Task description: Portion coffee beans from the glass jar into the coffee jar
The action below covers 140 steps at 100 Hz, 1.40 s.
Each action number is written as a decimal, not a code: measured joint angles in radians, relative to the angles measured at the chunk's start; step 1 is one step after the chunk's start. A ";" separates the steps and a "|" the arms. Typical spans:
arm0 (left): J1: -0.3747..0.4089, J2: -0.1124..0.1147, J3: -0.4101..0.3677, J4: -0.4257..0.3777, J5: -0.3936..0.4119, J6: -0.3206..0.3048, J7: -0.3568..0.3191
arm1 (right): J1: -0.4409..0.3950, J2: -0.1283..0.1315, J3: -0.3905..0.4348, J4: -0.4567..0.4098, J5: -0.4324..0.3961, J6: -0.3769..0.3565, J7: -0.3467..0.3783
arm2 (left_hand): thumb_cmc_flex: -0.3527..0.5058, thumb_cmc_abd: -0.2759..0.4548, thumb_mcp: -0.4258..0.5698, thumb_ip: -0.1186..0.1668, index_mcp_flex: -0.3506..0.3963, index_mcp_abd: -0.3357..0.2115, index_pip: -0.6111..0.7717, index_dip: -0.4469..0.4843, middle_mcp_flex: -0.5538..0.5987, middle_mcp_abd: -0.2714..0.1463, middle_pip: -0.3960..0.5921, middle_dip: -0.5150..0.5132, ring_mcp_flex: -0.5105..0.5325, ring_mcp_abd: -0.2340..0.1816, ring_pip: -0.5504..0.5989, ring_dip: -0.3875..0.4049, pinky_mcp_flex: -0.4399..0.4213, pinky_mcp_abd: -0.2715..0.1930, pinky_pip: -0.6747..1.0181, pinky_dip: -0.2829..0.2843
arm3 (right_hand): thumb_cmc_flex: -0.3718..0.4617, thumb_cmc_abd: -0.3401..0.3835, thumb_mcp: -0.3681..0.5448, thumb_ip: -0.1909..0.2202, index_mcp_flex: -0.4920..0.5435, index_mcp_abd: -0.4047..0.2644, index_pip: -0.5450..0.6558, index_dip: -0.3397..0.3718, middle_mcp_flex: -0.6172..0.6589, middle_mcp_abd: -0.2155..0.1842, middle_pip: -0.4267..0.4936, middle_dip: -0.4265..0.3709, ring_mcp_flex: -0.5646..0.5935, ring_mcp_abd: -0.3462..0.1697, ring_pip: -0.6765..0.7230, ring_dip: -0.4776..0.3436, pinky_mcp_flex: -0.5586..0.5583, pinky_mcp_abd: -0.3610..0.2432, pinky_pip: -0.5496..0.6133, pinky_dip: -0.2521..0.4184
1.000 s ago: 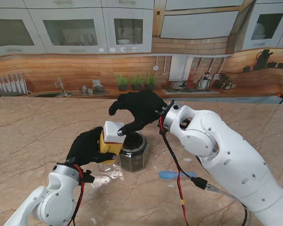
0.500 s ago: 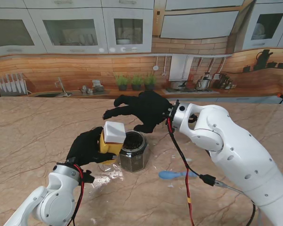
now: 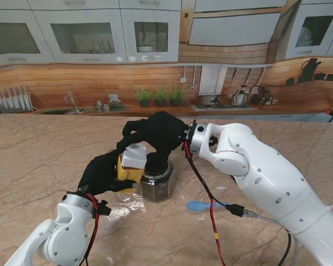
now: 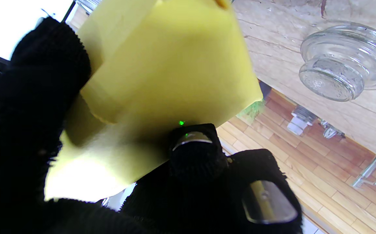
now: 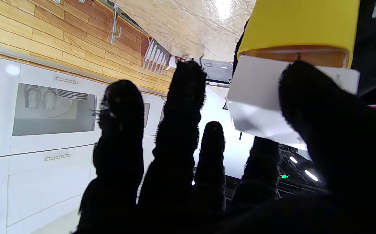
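My left hand [image 3: 102, 172] is shut on a yellow coffee jar [image 3: 126, 170] with a white lid [image 3: 134, 157], held tilted just left of the glass jar. That glass jar [image 3: 158, 185] stands open on the table, dark with coffee beans. Reaching over from the right, my right hand [image 3: 158, 133] covers the white lid with its fingers spread. The right wrist view shows the thumb [image 5: 308, 107] in front of the white lid [image 5: 256, 97] and the yellow jar [image 5: 300, 24] behind it. Yellow jar [image 4: 162, 71] fills the left wrist view between the left hand's fingers [image 4: 22, 113].
A blue spoon [image 3: 202, 206] lies on the marble table [image 3: 44, 155] to the right of the glass jar, near the right arm's cable. The left wrist view shows a clear glass lid [image 4: 347, 61] lying on the table.
The right hand first lifted away from the white lid toward the right, then came back down over it. The left hand and yellow jar stayed put.
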 measured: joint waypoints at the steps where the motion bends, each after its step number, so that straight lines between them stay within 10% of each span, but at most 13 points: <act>1: 0.000 0.000 0.000 0.000 0.000 0.000 0.000 | 0.001 0.000 -0.001 0.001 0.001 0.000 0.000 | 0.000 0.000 0.000 0.000 0.000 0.000 0.000 0.000 0.000 0.000 0.000 0.000 0.000 0.000 0.000 0.000 0.000 0.000 0.000 0.000 | 0.000 0.000 -0.001 -0.003 0.000 0.000 0.003 0.000 0.005 -0.001 0.000 0.002 0.001 0.000 0.000 0.000 0.001 0.000 0.000 0.000; 19: 0.001 0.000 -0.001 0.001 0.000 -0.002 0.001 | 0.004 -0.005 -0.005 0.004 0.028 0.012 0.009 | 0.000 -0.010 0.000 0.000 0.002 -0.007 0.001 0.002 0.000 0.000 0.000 -0.001 0.000 0.000 0.000 0.000 0.000 0.000 0.000 0.000 | -0.151 0.052 -0.188 -0.041 0.025 0.054 0.202 -0.048 0.087 0.004 0.004 0.033 0.018 0.000 0.022 0.004 -0.003 0.041 0.020 0.001; 34: 0.002 0.000 0.003 0.001 0.000 -0.003 0.001 | 0.004 -0.005 -0.009 -0.013 0.065 0.061 0.073 | 0.000 -0.010 0.000 0.000 0.004 -0.007 0.001 0.002 0.000 0.000 0.000 -0.001 0.000 0.000 0.001 0.000 0.000 0.000 0.000 0.000 | -0.323 0.336 -0.442 -0.028 0.129 0.179 0.363 -0.071 0.112 0.058 -0.001 0.052 0.018 0.046 0.037 0.011 -0.030 0.076 0.036 0.023; 43: 0.002 0.000 0.003 0.001 -0.001 -0.002 0.001 | 0.004 -0.004 -0.019 -0.023 0.067 0.093 0.079 | 0.000 -0.011 0.000 0.000 0.004 -0.007 0.001 0.002 0.000 0.000 0.000 -0.001 0.000 0.000 0.003 0.000 0.000 0.000 0.000 0.000 | -0.507 0.431 -0.388 0.038 0.169 0.185 0.390 -0.088 0.140 0.089 -0.023 0.055 0.016 0.063 0.039 0.013 -0.043 0.091 0.050 0.023; 55: 0.002 -0.001 0.003 0.001 -0.002 -0.002 0.004 | 0.000 -0.002 -0.022 -0.042 0.063 0.117 0.128 | 0.000 -0.011 0.000 0.000 0.004 -0.007 0.001 0.002 0.000 0.000 0.000 -0.001 0.000 0.000 0.003 0.000 0.000 0.000 0.000 0.000 | -0.707 0.519 -0.350 0.057 0.132 0.203 0.288 -0.149 0.149 0.135 -0.076 0.048 -0.018 0.089 0.037 0.013 -0.066 0.120 0.051 0.023; 70: 0.002 -0.001 -0.001 0.001 -0.002 -0.002 0.006 | -0.040 0.001 0.031 -0.082 0.077 0.119 0.181 | 0.000 -0.011 0.000 0.000 0.004 -0.007 0.001 0.002 0.000 0.000 0.000 -0.001 0.000 0.000 0.003 0.000 0.000 0.000 0.000 0.000 | -0.732 0.536 -0.348 0.060 -0.221 0.237 0.005 -0.265 0.058 0.166 -0.147 0.031 -0.084 0.106 0.010 0.013 -0.128 0.158 0.049 0.023; 84: 0.003 -0.001 -0.003 0.001 -0.002 -0.002 0.007 | -0.087 0.005 0.108 -0.116 0.043 0.095 0.170 | 0.000 -0.011 0.000 0.000 0.004 -0.007 0.001 0.002 0.000 0.000 0.000 -0.001 0.000 0.000 0.003 0.000 0.000 0.000 0.000 0.000 | -0.583 0.537 -0.388 0.077 -0.289 0.244 -0.299 -0.208 -0.041 0.186 -0.173 0.000 -0.136 0.115 -0.022 0.013 -0.186 0.170 0.020 0.024; 102: 0.004 -0.001 -0.004 0.002 -0.003 -0.002 0.005 | -0.098 0.015 0.156 -0.114 -0.020 -0.027 0.087 | 0.000 -0.011 0.000 0.000 0.004 -0.007 0.001 0.002 0.000 0.000 0.000 -0.001 0.000 0.000 0.003 0.000 0.000 0.000 0.000 0.000 | -0.072 0.405 -0.342 0.113 -0.273 0.035 -0.341 -0.300 -0.149 0.155 -0.232 -0.076 -0.236 0.092 -0.108 -0.036 -0.233 0.123 -0.049 0.025; 113: 0.003 -0.001 -0.003 0.002 -0.003 -0.001 0.004 | -0.070 0.018 0.146 -0.079 -0.226 -0.110 -0.073 | 0.000 -0.011 0.000 0.000 0.004 -0.007 0.001 0.002 0.000 0.000 0.000 -0.001 0.000 0.000 0.003 0.000 0.000 0.000 0.000 0.000 | -0.007 0.257 -0.021 0.062 -0.276 0.019 -0.309 -0.196 -0.149 0.147 -0.315 -0.137 -0.291 0.071 -0.134 -0.076 -0.241 0.084 -0.108 0.023; 140: -0.001 -0.001 -0.002 0.002 -0.004 -0.001 0.000 | 0.038 0.037 0.031 0.018 -0.280 -0.136 -0.184 | 0.000 -0.011 0.000 0.000 0.004 -0.007 0.001 0.002 0.000 0.000 0.000 -0.001 0.000 0.001 0.003 0.000 0.000 0.001 0.000 0.000 | 0.053 0.052 0.066 0.018 -0.288 0.016 -0.198 -0.022 -0.149 0.139 -0.170 -0.156 -0.303 0.047 -0.088 -0.107 -0.209 0.041 -0.117 -0.003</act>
